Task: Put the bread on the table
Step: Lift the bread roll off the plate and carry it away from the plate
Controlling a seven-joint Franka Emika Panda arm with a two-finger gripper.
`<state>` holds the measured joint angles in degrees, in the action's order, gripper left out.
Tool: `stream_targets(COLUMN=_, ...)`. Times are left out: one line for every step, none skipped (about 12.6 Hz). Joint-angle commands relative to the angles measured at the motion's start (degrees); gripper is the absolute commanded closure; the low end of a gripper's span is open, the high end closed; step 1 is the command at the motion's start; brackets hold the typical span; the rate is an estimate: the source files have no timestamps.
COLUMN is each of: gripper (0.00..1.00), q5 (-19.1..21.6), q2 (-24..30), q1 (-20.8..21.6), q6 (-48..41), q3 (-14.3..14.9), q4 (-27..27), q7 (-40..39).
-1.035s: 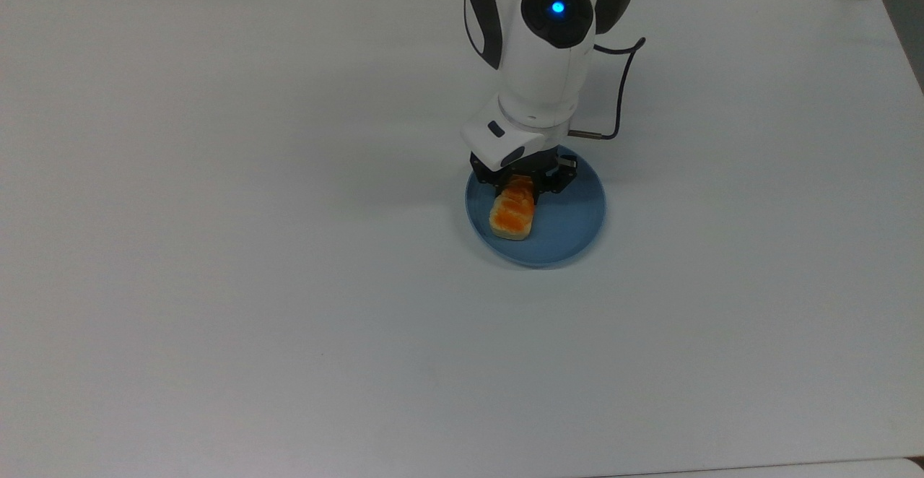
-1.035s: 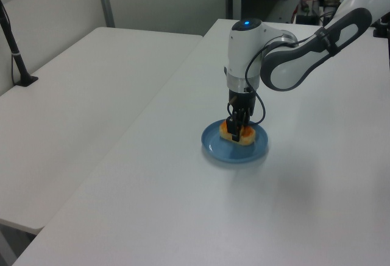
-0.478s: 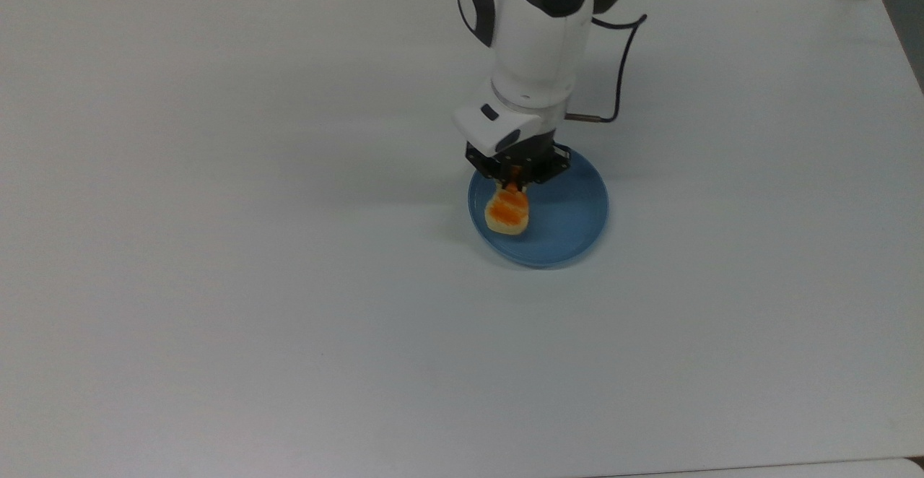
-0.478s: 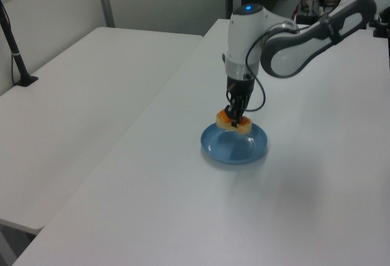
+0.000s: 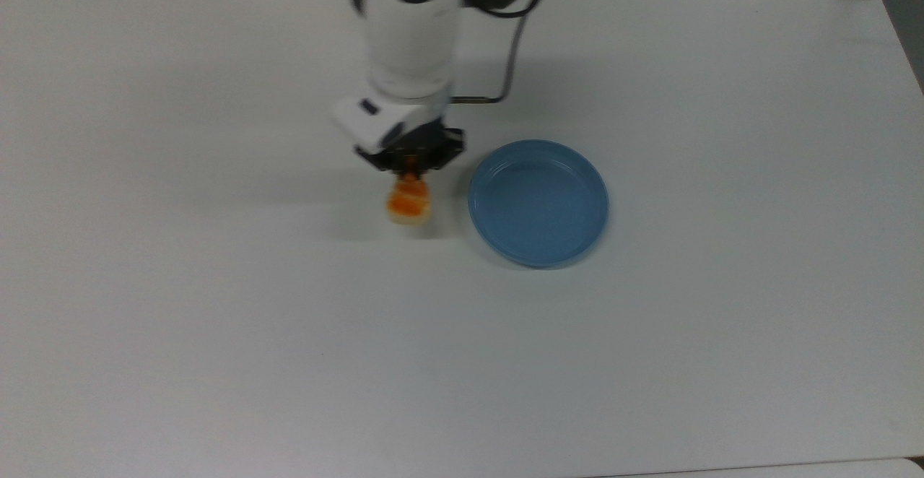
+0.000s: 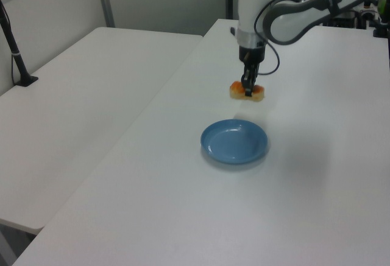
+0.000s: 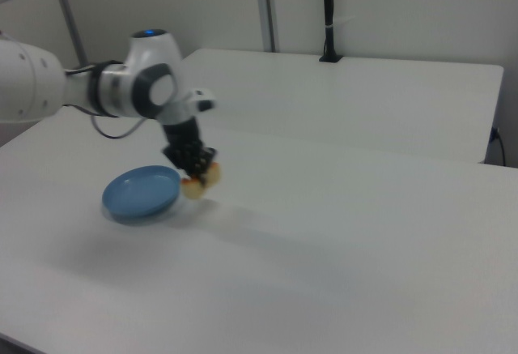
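Item, bread (image 5: 409,203): small oblong roll, pale beige sides, glossy orange-brown top, held clear of the worktop (image 5: 216,319), a faint shadow showing on the white surface beneath it. Position relative to the blue plate (image 5: 538,202): on the top view's left of the plate, near its rim but apart from it; in the left view the bread (image 6: 247,91) sits beyond the plate (image 6: 234,142), farther up the picture; in the right view the bread (image 7: 200,184) is just at the right view's right of the plate (image 7: 142,193). Item, gripper (image 5: 411,172): dark fingers pointing downward and closed narrowly on the upper part of the bread, one finger on each side, seen likewise in the left view (image 6: 248,88) and the right view (image 7: 194,170). Item, arm: white casing with dark joints, standing above the gripper; a black cable (image 5: 510,52) loops from its side toward the plate's side in the top view. Item, plate: round, shallow, raised rim, resting flat on the worktop. Item, worktop: white, matte, rectangular; a second white table (image 6: 79,95) adjoins it at the left view's left, carrying a black post (image 6: 13,47).
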<state>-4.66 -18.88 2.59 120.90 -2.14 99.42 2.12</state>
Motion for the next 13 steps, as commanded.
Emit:
stream_targets(gripper=0.84, q5=-0.5, q2=0.7, q1=-9.0, q6=-0.3, q3=-0.1, q4=0.9, q7=-11.1)
stream_targets(gripper=0.84, q5=-0.7, q2=0.0, q1=-11.2, q6=0.1, q3=-0.1, q4=0.1, q7=-13.4)
stream_targets(gripper=0.84, q5=-0.8, q2=-1.5, q1=-13.0, q6=-0.2, q3=-0.1, q4=-2.7, q7=-15.3)
stream_targets(gripper=0.84, q5=-0.7, q2=-2.3, q1=-16.6, q6=-0.5, q3=-0.1, q4=-5.0, q7=-17.9)
stream_targets(gripper=0.84, q5=-0.6, q2=-2.2, q1=-18.7, q6=-0.5, q3=-0.2, q4=-5.2, q7=-19.9)
stream_targets(gripper=0.84, q5=-0.6, q2=-2.2, q1=-20.3, q6=-0.5, q3=-0.1, q4=-5.2, q7=-22.3)
stream_targets(gripper=0.84, q5=-0.7, q2=-2.5, q1=-21.7, q6=-0.5, q3=-0.1, q4=-5.1, q7=-25.0)
stream_targets(gripper=0.84, q5=-0.7, q2=-2.9, q1=-22.9, q6=-0.4, q3=-0.1, q4=-5.1, q7=-27.5)
stream_targets(gripper=0.84, q5=-1.1, q2=-4.1, q1=-24.1, q6=-0.5, q3=-0.1, q4=-4.9, q7=-30.6)
stream_targets(gripper=0.84, q5=-2.6, q2=-5.5, q1=-25.9, q6=-0.4, q3=-0.1, q4=-4.9, q7=-34.1)
stream_targets(gripper=0.84, q5=-3.8, q2=-6.4, q1=-27.0, q6=-0.2, q3=-0.1, q4=-4.9, q7=-35.7)
stream_targets(gripper=0.84, q5=-5.2, q2=-7.4, q1=-28.0, q6=0.0, q3=-0.1, q4=-4.8, q7=-36.5)
stream_targets(gripper=0.84, q5=-6.8, q2=-8.3, q1=-28.9, q6=0.1, q3=-0.1, q4=-4.8, q7=-36.9)
